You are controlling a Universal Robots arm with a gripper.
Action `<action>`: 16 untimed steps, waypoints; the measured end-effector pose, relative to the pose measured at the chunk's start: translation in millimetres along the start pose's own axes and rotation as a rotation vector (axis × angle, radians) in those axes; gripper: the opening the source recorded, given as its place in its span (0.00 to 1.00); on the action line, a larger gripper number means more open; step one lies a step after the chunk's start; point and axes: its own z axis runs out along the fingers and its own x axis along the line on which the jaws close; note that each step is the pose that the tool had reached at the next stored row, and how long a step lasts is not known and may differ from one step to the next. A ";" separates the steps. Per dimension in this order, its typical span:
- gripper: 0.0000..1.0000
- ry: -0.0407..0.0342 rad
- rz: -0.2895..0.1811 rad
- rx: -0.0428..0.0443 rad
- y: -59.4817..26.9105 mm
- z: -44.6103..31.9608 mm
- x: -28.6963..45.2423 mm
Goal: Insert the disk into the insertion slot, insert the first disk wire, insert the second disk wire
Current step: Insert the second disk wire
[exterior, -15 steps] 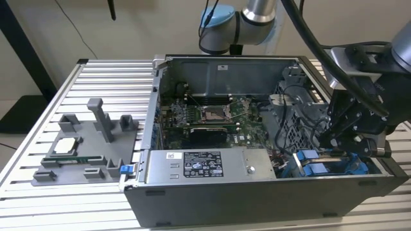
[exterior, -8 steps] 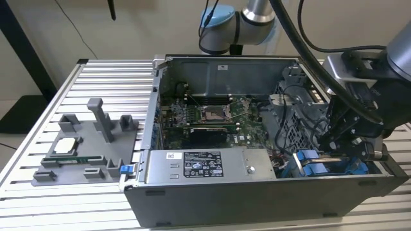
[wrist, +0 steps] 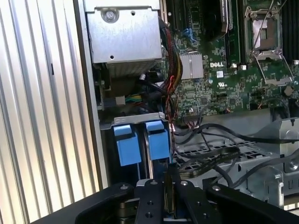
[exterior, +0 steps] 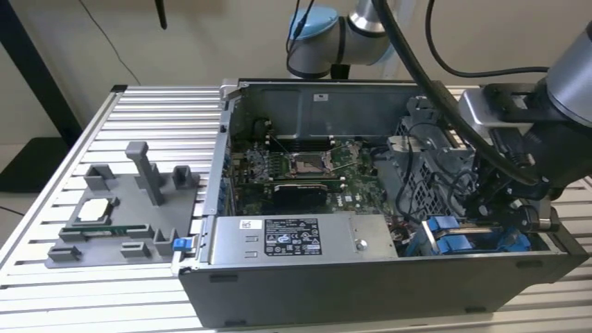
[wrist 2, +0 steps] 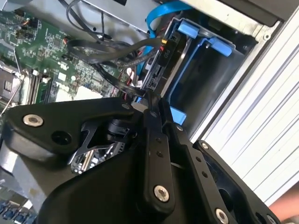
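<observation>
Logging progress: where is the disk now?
In the exterior view, the disk sits in the insertion slot at the case's lower right corner, below the gripper.

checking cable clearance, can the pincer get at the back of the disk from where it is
Probably yes. In the second wrist view the pincer sits right at the connector edge of the disk, which stands in its blue-railed slot. Black wires loop beside it and crowd the approach but do not block it.

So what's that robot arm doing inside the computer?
The gripper is down in the corner of the open grey computer case, right at the grey metal drive cage with blue plastic rails. Its fingers are pinched together around something thin there, next to the black cables. The green motherboard sits untouched.
</observation>
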 end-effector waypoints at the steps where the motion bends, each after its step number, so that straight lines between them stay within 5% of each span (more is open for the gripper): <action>1: 0.00 -0.0012 -0.003 0.0082 0.2 0.9 -0.9; 5: 0.00 -0.0048 -0.013 0.0327 0.8 4.8 -4.2; 9: 0.00 -0.0056 -0.019 0.0475 1.1 9.5 -4.9; 16: 0.00 -0.0031 -0.020 0.0498 0.8 12.3 -4.5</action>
